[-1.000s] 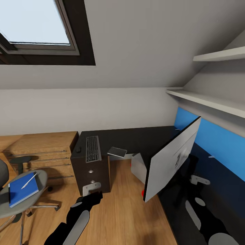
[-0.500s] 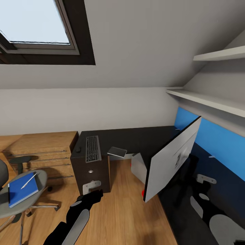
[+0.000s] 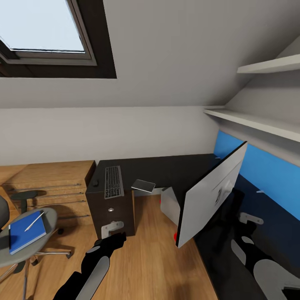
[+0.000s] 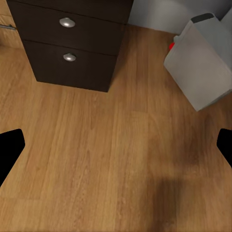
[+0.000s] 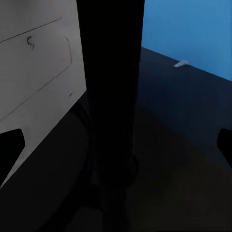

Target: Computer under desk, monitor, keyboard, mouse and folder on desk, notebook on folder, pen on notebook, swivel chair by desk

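The left wrist view looks down on a wood floor, with the left gripper's two black fingers showing at opposite edges, spread wide with nothing but floor between them. Beyond them stands the desk's black drawer unit, showing two drawer fronts, each with a round silver knob. Apart from the unit, a grey-white box sits tilted on the floor, with a small red spot at its edge.
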### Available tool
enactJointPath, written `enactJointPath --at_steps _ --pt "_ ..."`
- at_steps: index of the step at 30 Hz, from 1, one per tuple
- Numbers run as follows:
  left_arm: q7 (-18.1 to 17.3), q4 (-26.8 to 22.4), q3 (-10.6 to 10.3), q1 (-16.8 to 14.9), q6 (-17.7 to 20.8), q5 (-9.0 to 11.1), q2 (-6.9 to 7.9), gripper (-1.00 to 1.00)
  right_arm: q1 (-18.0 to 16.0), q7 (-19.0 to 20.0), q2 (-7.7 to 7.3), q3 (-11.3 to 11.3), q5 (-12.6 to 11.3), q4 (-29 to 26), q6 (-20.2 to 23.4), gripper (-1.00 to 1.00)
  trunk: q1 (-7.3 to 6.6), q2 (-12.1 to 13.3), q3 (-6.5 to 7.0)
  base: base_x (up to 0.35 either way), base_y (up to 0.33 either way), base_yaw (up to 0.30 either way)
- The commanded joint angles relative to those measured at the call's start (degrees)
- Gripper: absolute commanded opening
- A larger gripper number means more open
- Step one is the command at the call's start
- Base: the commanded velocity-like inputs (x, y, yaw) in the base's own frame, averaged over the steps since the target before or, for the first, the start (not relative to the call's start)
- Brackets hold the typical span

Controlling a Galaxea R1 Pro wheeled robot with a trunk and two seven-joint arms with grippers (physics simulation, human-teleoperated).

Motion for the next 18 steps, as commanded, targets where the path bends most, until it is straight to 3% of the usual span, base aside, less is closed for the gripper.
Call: enactJointPath --at_steps 1,11,18 --pt "0.53 -0.07 -0.15 -0.07 0.06 0.46 0.06 1.0 -0.04 0.06 0.06 -0.09 -0.18 0.03 -0.21 1.0 0.03 -0.11 -0.11 0.0 0.0 0.0" --pt "0.4 -0.13 -0.19 -0.07 -0.11 0.42 0.06 1.0 -0.01 0.12 -0.16 0.03 -0.1 0.47 0.1 1.0 0.03 -0.11 -0.11 0.0 0.0 0.0" --pt "0.42 -0.29 -0.56 -0.07 -0.23 0.45 0.06 1.0 -0.01 0.45 -0.2 0.09 -0.07 0.63 -0.25 1.0 1.56 -2.91 -1.37 0.0 0.0 0.0"
